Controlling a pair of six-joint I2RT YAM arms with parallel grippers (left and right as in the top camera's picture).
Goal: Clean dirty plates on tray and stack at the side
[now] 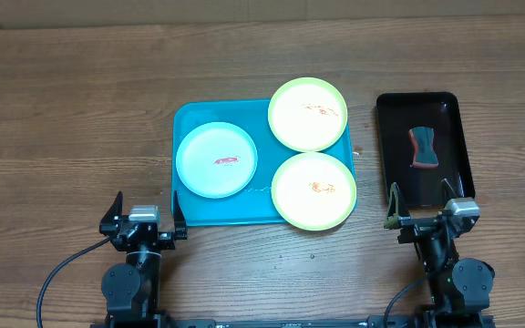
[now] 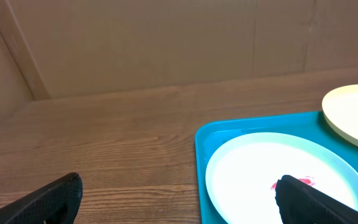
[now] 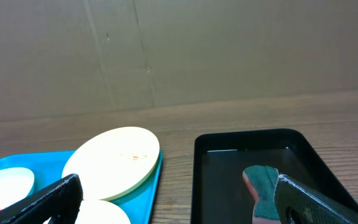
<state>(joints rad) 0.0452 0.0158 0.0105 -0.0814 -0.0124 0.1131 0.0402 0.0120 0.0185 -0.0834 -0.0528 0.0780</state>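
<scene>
The turquoise tray (image 1: 199, 214) lies mid-table. On it sit a pale blue plate (image 1: 216, 160) with a red smear at the left, a yellow-green plate (image 1: 308, 113) overhanging the back right corner, and a second yellow-green plate (image 1: 313, 190) overhanging the front right edge; both have orange smears. My left gripper (image 1: 144, 223) is open and empty at the tray's front left corner. My right gripper (image 1: 424, 215) is open and empty at the near end of the black tray. The blue plate (image 2: 272, 174) and tray (image 2: 202, 143) show in the left wrist view, the far yellow-green plate (image 3: 114, 158) in the right wrist view.
A narrow black tray (image 1: 422, 146) at the right holds a green and orange sponge (image 1: 423, 148), also in the right wrist view (image 3: 263, 186). Bare wooden table (image 1: 71, 128) lies to the left of the turquoise tray. A cardboard wall (image 2: 166, 43) stands behind the table.
</scene>
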